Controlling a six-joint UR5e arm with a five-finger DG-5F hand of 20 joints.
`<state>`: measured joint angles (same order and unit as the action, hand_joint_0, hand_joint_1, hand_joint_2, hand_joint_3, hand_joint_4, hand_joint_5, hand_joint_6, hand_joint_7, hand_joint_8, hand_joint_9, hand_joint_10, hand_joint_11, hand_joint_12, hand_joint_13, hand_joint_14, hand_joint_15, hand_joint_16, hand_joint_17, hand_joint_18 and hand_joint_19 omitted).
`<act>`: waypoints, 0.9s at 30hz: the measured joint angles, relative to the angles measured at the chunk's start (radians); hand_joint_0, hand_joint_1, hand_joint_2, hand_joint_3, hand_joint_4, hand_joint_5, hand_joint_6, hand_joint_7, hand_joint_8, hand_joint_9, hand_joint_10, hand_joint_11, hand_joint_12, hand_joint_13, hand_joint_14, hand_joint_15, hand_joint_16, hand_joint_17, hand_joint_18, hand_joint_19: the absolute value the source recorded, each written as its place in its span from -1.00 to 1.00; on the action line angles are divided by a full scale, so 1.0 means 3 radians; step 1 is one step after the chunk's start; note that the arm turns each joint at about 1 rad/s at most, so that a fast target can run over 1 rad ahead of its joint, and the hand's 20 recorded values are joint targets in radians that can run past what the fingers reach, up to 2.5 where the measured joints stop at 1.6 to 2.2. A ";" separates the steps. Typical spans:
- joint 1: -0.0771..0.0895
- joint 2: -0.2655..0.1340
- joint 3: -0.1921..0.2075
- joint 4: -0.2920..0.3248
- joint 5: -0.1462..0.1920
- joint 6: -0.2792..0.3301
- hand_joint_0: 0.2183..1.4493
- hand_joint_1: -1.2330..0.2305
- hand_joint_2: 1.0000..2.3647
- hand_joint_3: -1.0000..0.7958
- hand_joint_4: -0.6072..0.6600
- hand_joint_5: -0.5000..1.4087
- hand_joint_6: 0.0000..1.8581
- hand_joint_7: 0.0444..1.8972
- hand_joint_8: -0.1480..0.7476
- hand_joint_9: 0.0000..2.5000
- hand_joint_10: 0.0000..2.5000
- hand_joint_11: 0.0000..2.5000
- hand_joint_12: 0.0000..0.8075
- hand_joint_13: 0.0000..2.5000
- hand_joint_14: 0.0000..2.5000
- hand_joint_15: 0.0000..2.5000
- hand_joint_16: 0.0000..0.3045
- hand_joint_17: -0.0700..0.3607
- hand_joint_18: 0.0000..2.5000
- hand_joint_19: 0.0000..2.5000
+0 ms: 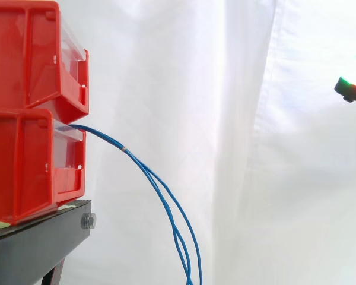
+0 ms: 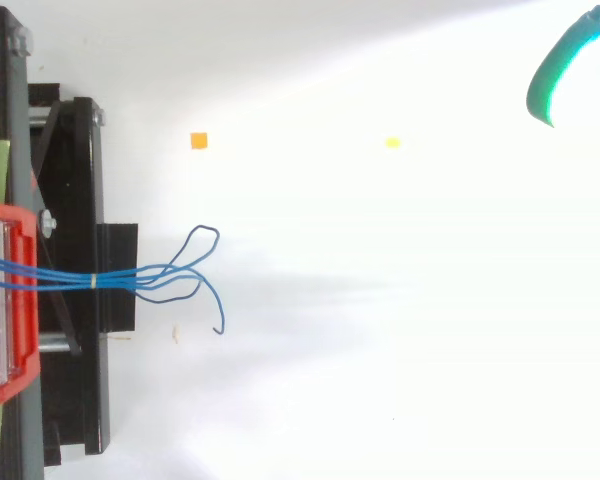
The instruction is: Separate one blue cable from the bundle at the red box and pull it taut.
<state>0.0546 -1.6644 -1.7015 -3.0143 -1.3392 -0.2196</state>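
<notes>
Several thin blue cables (image 1: 160, 190) come out of the lower red box (image 1: 29, 166) and droop in an arc toward the floor. A small pale band (image 1: 125, 149) ties them together just past the box. From above, the blue cables (image 2: 60, 275) run right across the stand, pass the band (image 2: 94, 281), then splay into loose loops and free ends (image 2: 195, 265). A part of my hand (image 2: 552, 75) glows teal at the far upper right, well away from the cables. Its glowing tip (image 1: 351, 90) also shows at the right edge of the side view, above the bundle's height.
A second red box (image 1: 29, 59) sits stacked on the lower one, both on a black stand (image 1: 35, 243). An orange marker (image 2: 199, 141) and a yellow marker (image 2: 392, 143) lie on the white floor. A white curtain (image 1: 225, 119) hangs behind.
</notes>
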 measured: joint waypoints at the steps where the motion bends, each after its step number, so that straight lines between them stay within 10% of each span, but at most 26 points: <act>1: -0.0001 0.0000 0.0000 0.0000 0.0000 0.0000 -0.56 -0.11 -1.00 -0.44 0.25 -0.72 -0.46 -0.21 -0.03 -0.67 -0.99 -0.69 -0.05 -0.71 -0.99 -0.77 -0.63 -0.09 -0.88 -0.66; 20: 0.0000 0.0006 0.0007 -0.0005 -0.0011 0.0104 -0.59 -0.04 -1.00 -0.44 0.15 -0.76 -0.46 -0.28 -0.11 -0.97 -1.00 -0.93 -0.10 -0.92 -0.99 -0.85 -0.63 -0.08 -1.00 -0.70; 27: 0.0005 -0.0273 0.0127 0.0067 -0.0019 0.0290 -0.59 -0.09 -1.00 -0.44 0.18 -0.75 -0.46 -0.29 -0.09 -0.92 -1.00 -0.94 -0.08 -0.87 -0.99 -0.87 -0.62 -0.08 -1.00 -0.72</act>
<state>0.0561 -1.7464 -1.6634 -2.9942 -1.3449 -0.1325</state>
